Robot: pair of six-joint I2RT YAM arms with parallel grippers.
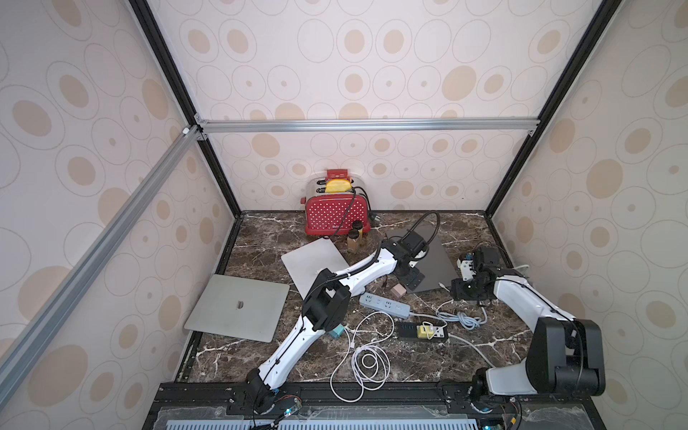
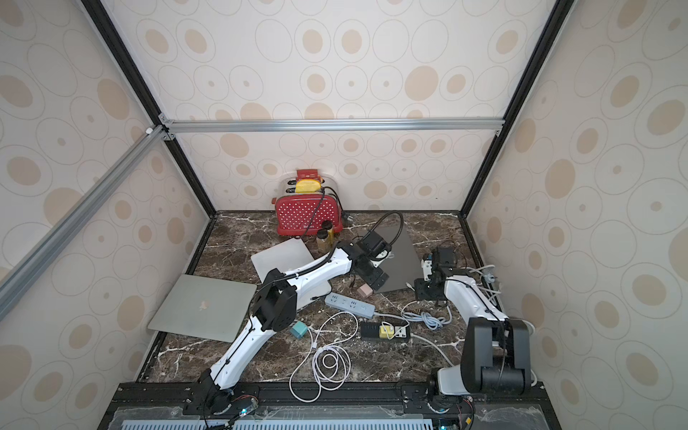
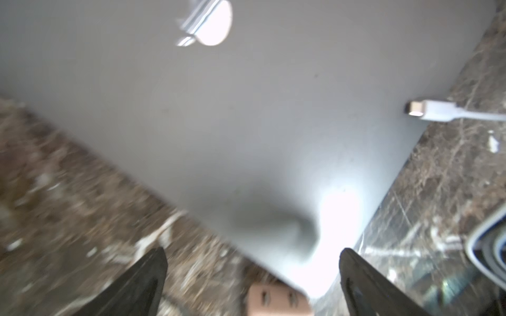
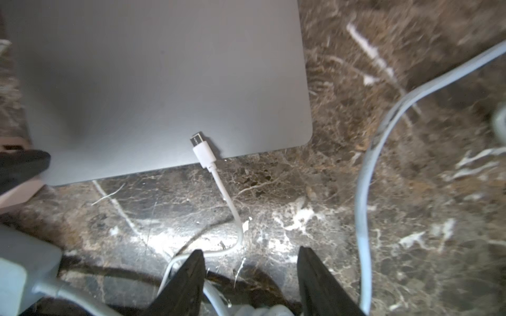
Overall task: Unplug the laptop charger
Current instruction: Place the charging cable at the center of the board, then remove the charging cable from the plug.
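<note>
Only wrist views resolve the charger plug lying free atop laptop.

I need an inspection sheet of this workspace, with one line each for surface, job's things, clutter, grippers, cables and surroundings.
Surface: dark marble tabletop.
Job's things: white charger connector lies loose on the edge of the dark grey laptop, not plugged in.
Clutter: red toaster, two bottles, silver laptop, second silver laptop, pink adapter, teal cube, grey-blue power strip, black power strip.
Grippers: left gripper open over the dark laptop's corner; right gripper open near the charger cable.
Cables: white coil at the front; grey-blue bundle by the right arm.
Surroundings: patterned walls, aluminium frame.
</note>
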